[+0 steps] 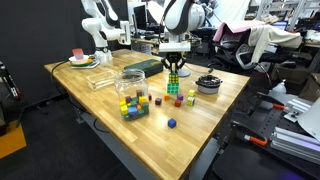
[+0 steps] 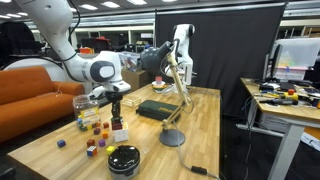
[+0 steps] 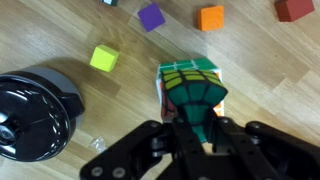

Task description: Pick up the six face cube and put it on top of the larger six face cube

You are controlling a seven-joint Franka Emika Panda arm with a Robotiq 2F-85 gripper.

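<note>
My tool (image 3: 198,120) is closed on the six face cube (image 3: 200,102), its jaws pressing two opposite sides. The cube hangs directly over the larger six face cube (image 3: 184,72), which stands on the tabletop (image 3: 120,100). I cannot tell whether the two touch.

Assessment: the placing step is in hand. The next move calls for release with the faces squared, and only once the cube is seated. A skewed release risks it sliding off.

Near the stack lie a yellow block (image 3: 104,57) and a black round container (image 3: 30,110). Also close by are a purple block (image 3: 151,16) and an orange block (image 3: 211,17).

Tabletop: pale wood planks. Room: a lab, with a black curtain (image 2: 215,50) behind.
</note>
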